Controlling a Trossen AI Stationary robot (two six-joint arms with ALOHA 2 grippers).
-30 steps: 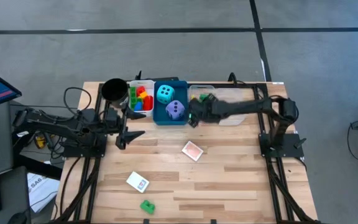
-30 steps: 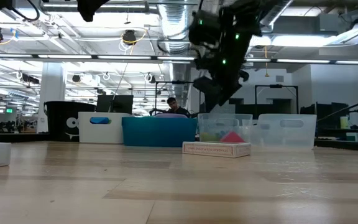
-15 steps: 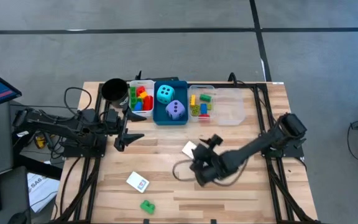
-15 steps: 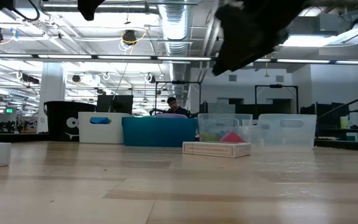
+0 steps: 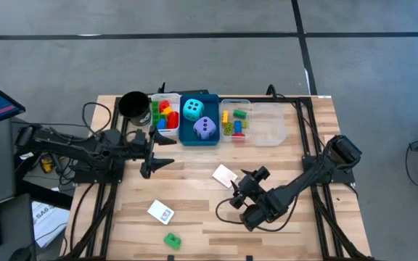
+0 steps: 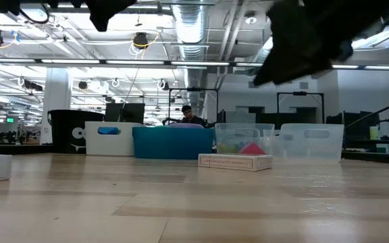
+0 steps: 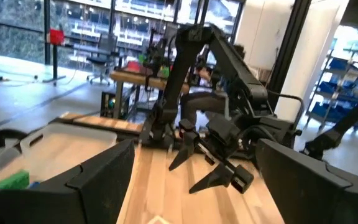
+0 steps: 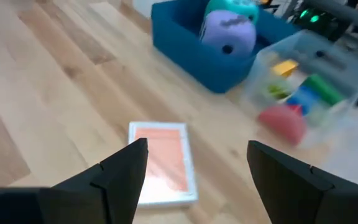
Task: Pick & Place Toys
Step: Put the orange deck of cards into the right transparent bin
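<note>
R gripper [image 5: 242,190] over pink card [image 8: 162,160], fingers apart, empty.
L gripper [image 5: 158,151] wide open, empty; no legible writing.

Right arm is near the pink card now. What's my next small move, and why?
Probably lower the right gripper onto the pink card. Its open fingers already frame the card, which lies flat and free on the table, while the left gripper waits by the trays.
</note>
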